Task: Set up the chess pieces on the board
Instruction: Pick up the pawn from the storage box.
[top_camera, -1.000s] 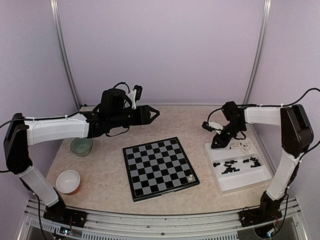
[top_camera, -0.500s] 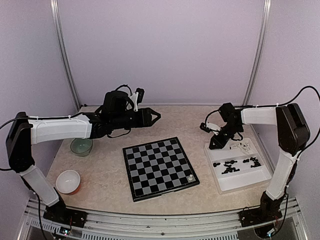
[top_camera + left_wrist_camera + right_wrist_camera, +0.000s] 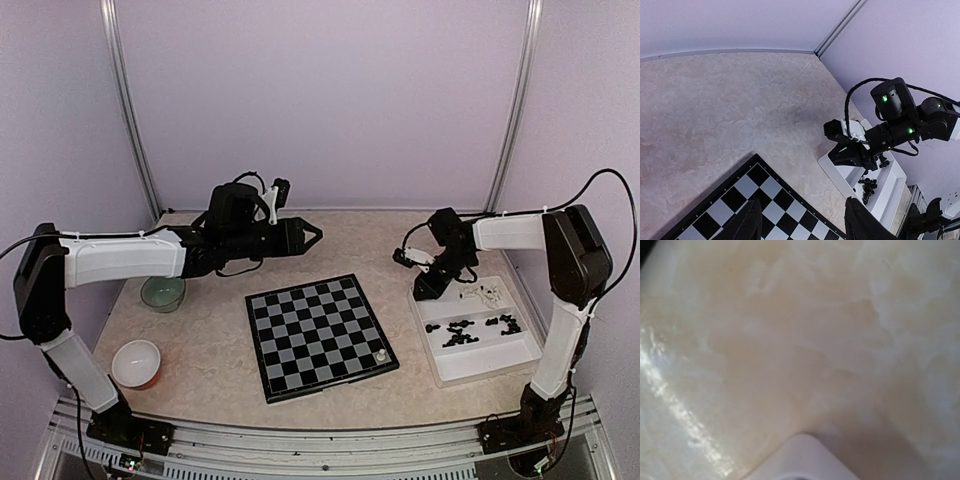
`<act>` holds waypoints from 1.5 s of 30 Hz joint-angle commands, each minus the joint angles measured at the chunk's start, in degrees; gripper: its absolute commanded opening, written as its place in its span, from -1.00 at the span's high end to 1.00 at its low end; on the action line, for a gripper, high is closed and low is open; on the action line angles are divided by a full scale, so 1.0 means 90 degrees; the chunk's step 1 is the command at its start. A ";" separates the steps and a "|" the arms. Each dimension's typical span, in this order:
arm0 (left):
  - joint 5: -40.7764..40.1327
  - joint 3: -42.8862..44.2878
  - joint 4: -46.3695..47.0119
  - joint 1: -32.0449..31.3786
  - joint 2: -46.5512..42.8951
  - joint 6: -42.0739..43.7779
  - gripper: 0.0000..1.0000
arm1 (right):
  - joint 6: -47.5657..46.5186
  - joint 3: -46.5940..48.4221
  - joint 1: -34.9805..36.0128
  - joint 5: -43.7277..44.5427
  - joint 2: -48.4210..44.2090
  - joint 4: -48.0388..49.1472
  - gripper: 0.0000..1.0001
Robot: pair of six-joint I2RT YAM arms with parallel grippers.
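- The right gripper (image 3: 424, 290) has shifted slightly leftward over the last second. It is still at the white tray's far-left corner, on the side facing the board (image 3: 320, 335).
- Its wrist camera shows only blurred tabletop and a pale tray corner (image 3: 805, 460), with no fingers in view. Its jaws are nearly closed, but we cannot tell whether they carry anything.
- The left gripper (image 3: 312, 236) has crept slightly to the right and hovers beyond the board's far edge. Its fingers (image 3: 752, 222) stand apart with nothing between them.
- Nearly all the chess pieces are in the tray. The black ones (image 3: 465, 332) are scattered mid-tray and the cream ones (image 3: 488, 293) lie at its far end.
- One cream piece (image 3: 380, 354) stands on the board near its near-right corner.
- We judge the task barely begun. The right arm's drift toward the board may be a delivery or an empty retreat, and these views do not settle which.
- Two bowls (image 3: 162, 292) sit on the left, well apart from the board.
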 commanded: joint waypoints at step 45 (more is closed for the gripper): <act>0.0205 0.0226 0.0158 -0.0099 0.0242 -0.0004 -0.14 | 0.0215 0.0124 0.0020 0.0703 0.0072 0.0106 0.54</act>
